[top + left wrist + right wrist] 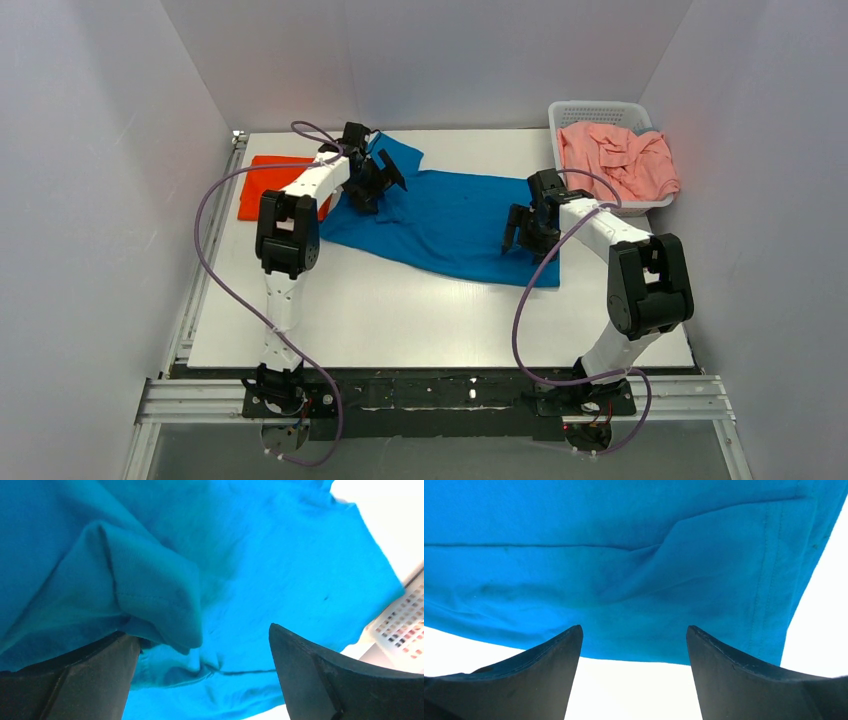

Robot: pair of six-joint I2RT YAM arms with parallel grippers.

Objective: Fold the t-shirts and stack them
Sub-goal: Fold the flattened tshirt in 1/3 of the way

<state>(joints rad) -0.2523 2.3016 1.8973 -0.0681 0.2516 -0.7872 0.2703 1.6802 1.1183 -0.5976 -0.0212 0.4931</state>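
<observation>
Black fingertips fill the bottom of both wrist views: our left gripper (204,632) stands wide open over a bunched sleeve fold of the blue t-shirt (450,215), and our right gripper (634,627) is just as wide above the shirt's near right corner by the stitched hem, holding nothing. The shirt lies spread across the middle of the desk (400,320), rumpled at its far left end. We judge it light, limp and quick to wrinkle or slide, so we would pinch it at the hem corners and shoulders, both sides together. Left of it lies an orange garment (262,185), seemingly folded and partly hidden behind our left arm. At the far right a white basket (600,108) holds pink garments (620,160) whose number we cannot make out. Whether any finger touches cloth we cannot tell, and from above the left gripper hides the sleeve beneath it.
</observation>
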